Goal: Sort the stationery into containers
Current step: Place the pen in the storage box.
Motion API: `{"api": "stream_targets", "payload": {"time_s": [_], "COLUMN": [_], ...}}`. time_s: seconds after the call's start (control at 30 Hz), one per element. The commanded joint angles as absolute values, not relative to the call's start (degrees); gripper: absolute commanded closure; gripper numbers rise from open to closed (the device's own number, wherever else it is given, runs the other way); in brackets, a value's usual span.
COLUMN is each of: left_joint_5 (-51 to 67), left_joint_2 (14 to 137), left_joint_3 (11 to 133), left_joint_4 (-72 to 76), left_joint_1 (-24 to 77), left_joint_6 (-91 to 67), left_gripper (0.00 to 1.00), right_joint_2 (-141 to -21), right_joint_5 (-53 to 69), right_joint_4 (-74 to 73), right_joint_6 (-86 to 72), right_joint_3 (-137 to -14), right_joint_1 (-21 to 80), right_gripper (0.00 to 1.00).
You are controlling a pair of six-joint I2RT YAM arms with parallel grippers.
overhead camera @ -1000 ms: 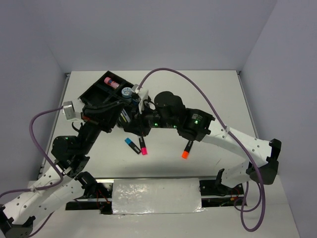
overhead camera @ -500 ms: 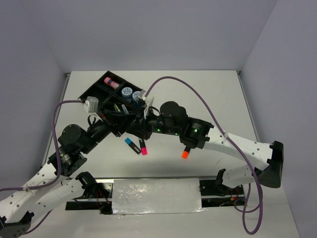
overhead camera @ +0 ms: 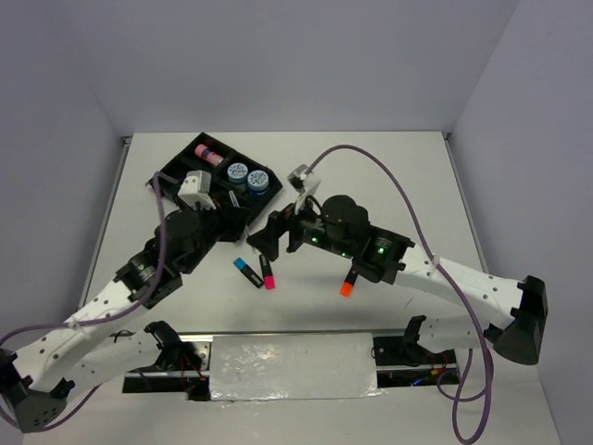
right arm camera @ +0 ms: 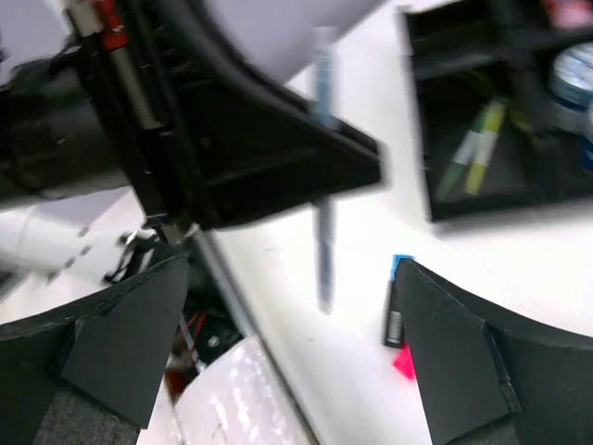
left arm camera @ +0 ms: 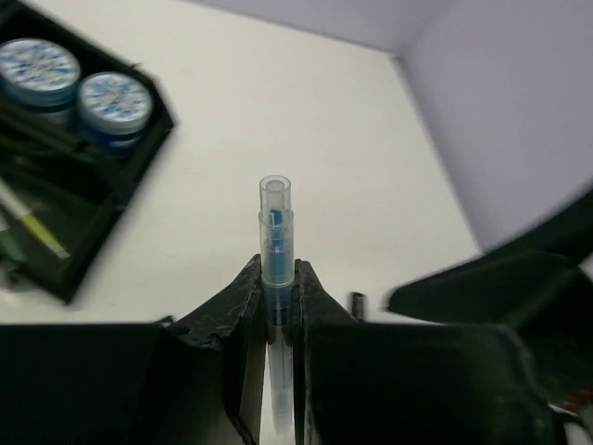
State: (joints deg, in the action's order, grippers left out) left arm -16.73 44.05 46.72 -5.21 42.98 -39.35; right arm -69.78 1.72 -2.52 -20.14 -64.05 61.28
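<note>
My left gripper (left arm camera: 276,278) is shut on a thin clear pen with blue ink (left arm camera: 275,227), whose end sticks out past the fingertips. In the top view the left gripper (overhead camera: 237,225) hovers beside the black divided tray (overhead camera: 176,170). My right gripper (overhead camera: 271,239) faces it, open and holding nothing. From the right wrist the pen (right arm camera: 322,243) hangs blurred between those spread fingers (right arm camera: 120,348). Two blue tubs (overhead camera: 237,172) and a pink-capped tube (overhead camera: 210,153) lie in the tray. Blue (overhead camera: 245,269), pink (overhead camera: 268,275) and orange (overhead camera: 348,283) highlighters lie on the table.
Green and yellow pens (right arm camera: 477,144) lie in a tray compartment. A white padded block (overhead camera: 292,366) sits at the near edge between the arm bases. Purple cables (overhead camera: 389,176) loop above both arms. Walls close in the table on three sides.
The right gripper has opened wide and drawn back to the right, away from the tray. The left arm has come down lower, its gripper still beside the tray.
</note>
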Motion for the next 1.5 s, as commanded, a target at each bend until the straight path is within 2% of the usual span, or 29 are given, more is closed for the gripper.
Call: {"api": "stream_targets", "payload": {"time_s": [0.0,0.1,0.27,0.57,0.73,0.8,0.93,0.97,1.13,1.2,1.37,1.47], "left_joint_5": [-28.3,-27.2,-34.5,-39.3,-39.6,-39.1,-38.4,-37.8,-34.3,-32.6,-26.1,-27.8], "left_joint_2": [50.1,55.6,66.5,82.2,86.0,87.5,90.4,91.1,89.1,87.2,79.2,76.7], "left_joint_3": [50.4,51.0,51.1,55.0,54.2,54.6,55.5,55.6,55.5,55.5,61.3,66.5], "left_joint_4": [-10.1,-6.0,-1.2,8.3,14.7,15.3,14.9,14.6,13.0,11.8,-0.7,-16.0], "left_joint_1": [39.5,32.9,25.9,22.4,21.3,20.7,20.0,19.7,19.5,19.5,20.5,23.1], "left_joint_6": [-40.8,-40.4,-44.8,-44.1,-43.2,-43.2,-43.8,-44.3,-47.0,-47.5,-46.4,-46.9], "left_gripper": [1.0,1.0,1.0,0.9,0.88,0.83,0.63,0.49,0.06,0.01,0.01,0.01], "right_joint_2": [-64.6,-58.0,-47.2,-34.3,-30.5,-29.8,-31.0,-31.5,-34.5,-35.7,-43.0,-46.8], "right_joint_5": [-3.7,-6.6,-13.3,-12.7,-9.7,-8.5,-9.8,-10.2,-13.1,-14.1,-22.8,-24.0], "right_joint_4": [-1.1,-4.3,-11.5,-18.3,-18.9,-18.5,-19.7,-20.2,-22.8,-23.6,-30.0,-32.2], "right_joint_6": [-26.3,-26.4,-26.0,-27.7,-29.9,-30.1,-29.5,-29.4,-30.5,-31.2,-37.3,-40.9], "right_joint_3": [-56.7,-50.3,-44.8,-39.5,-37.8,-37.1,-36.9,-36.8,-36.8,-36.8,-38.1,-38.8], "right_joint_1": [56.3,53.4,51.6,51.3,51.3,51.3,51.3,51.3,51.3,51.3,51.0,50.1], "right_gripper": [0.0,0.0,0.0,0.0,0.0,0.0,0.0,0.0,0.0,0.0,0.0,0.0]}}
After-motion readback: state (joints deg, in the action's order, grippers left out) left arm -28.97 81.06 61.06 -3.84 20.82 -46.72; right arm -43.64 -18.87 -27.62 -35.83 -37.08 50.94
